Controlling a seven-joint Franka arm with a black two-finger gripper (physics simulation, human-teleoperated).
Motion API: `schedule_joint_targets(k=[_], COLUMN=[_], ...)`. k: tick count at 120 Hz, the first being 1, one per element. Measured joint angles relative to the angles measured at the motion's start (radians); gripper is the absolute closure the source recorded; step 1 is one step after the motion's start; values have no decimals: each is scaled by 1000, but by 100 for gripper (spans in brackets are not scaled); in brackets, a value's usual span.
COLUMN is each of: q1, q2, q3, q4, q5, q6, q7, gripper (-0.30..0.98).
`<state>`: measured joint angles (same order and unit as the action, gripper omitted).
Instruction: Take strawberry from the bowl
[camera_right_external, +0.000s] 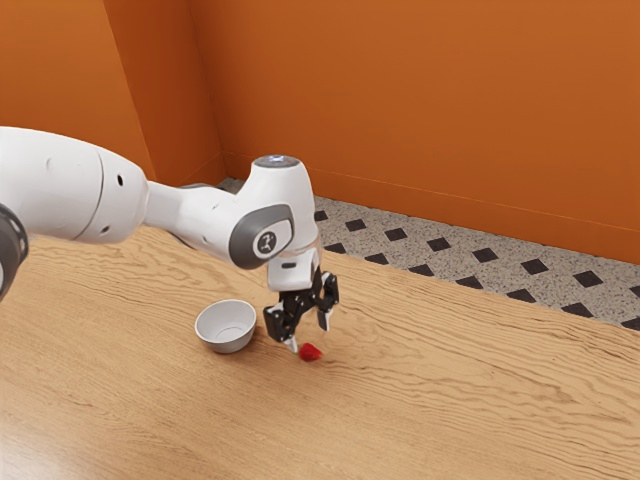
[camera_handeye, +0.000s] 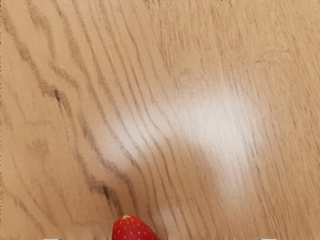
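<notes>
One bowl (camera_right_external: 226, 345), pale and round, appears in the exterior view; the wrist view adds the strawberry's (camera_handeye: 132, 230) yellowish seeds on glossy red skin. The strawberry lies outside the bowl on the table (camera_right_external: 420, 400), below the pincer (camera_right_external: 309, 334), whose fingers stand well apart, gripping nothing. The wrist view's lower edge crops the strawberry.

1 grained wooden table (camera_right_external: 430, 400) with a soft sheen; 1 smooth, pale bowl (camera_right_external: 228, 346); matt orange wall (camera_right_external: 400, 100).

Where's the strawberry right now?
In the exterior view, the strawberry lies on the table, to that view's right of the white bowl, by the open gripper.
</notes>
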<state>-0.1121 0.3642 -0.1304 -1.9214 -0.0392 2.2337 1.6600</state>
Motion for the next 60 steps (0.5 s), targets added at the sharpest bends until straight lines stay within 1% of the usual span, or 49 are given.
schedule_joint_targets(k=[8, 12, 22, 27, 32, 37, 43, 50, 60], q1=[1, 6, 11, 6, 4, -23, -35, -9, 35], q2=[-28, -64, -234, -327, -375, -403, -422, -429, -430], q3=[1, 3, 16, 35, 51, 92, 128, 144, 147], q4=[-2, -5, -5, 25, 94, 167, 212, 231, 239], q5=[2, 2, 14, 38, 72, 99, 120, 133, 125], q6=[-4, -13, -76, -137, -217, -303, -388, -465, -543], q7=[-7, -16, -63, -105, -158, -219, -293, -371, -472], gripper=[13, 11, 7, 6, 5, 4, 3, 2, 2])
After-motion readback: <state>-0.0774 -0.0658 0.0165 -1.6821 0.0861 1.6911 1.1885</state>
